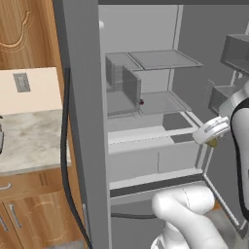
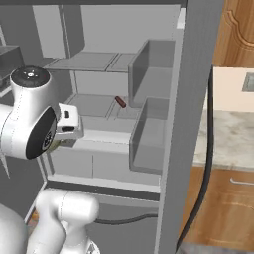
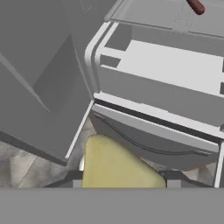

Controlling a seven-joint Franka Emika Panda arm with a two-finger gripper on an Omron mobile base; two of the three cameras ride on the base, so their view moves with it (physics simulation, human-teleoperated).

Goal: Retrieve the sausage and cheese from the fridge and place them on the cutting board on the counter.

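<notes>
Cheese point(image 3: 118, 164), a yellowish chunk, is gripped between the fingertips of the gripper point(image 3: 122, 180), which is clenched on it in front of the open fridge point(image 2: 171, 124), outside the lower drawers. A small dark-red sausage point(image 2: 120, 102) is seen lying on a grey shelf point(image 2: 94, 105) inside the fridge, well apart from the gripper. Beside the fridge, the marble surface point(image 1: 29, 141) is seen over wooden drawers.

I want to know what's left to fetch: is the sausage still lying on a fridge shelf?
Yes, the dark red sausage lies on a grey shelf inside the open fridge.
</notes>
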